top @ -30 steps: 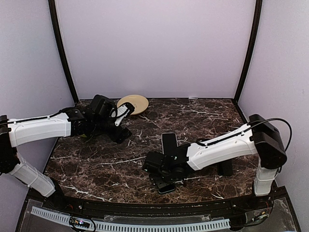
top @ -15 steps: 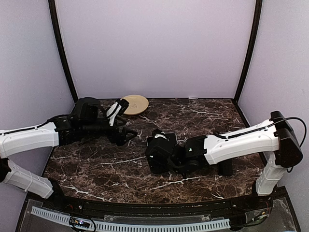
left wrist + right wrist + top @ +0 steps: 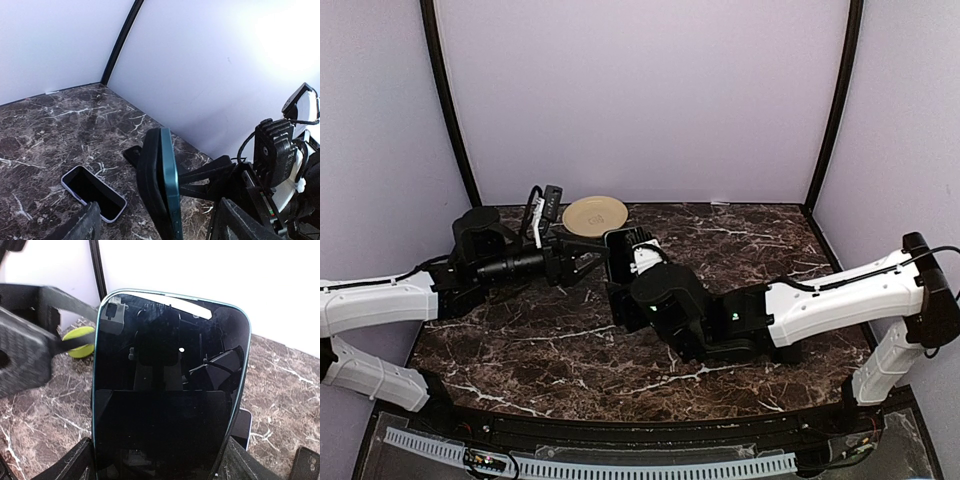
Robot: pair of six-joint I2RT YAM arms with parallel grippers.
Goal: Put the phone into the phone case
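My right claw (image 3: 157, 462) pinches the teal-edged phone (image 3: 167, 385) by its two long sides, upright, glass face towards my wrist camera. It is held above the worktop (image 3: 520, 340), left of centre and nearer the far edge. My left claw (image 3: 162, 225) is spread, just beside the phone's edge; contact cannot be told. A lavender-rimmed slab (image 3: 93, 193) (case or handset, unclear) lies flat on the worktop.

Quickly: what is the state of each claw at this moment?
Left claw: open, gripping nothing.
Right claw: closed on the teal-edged phone.
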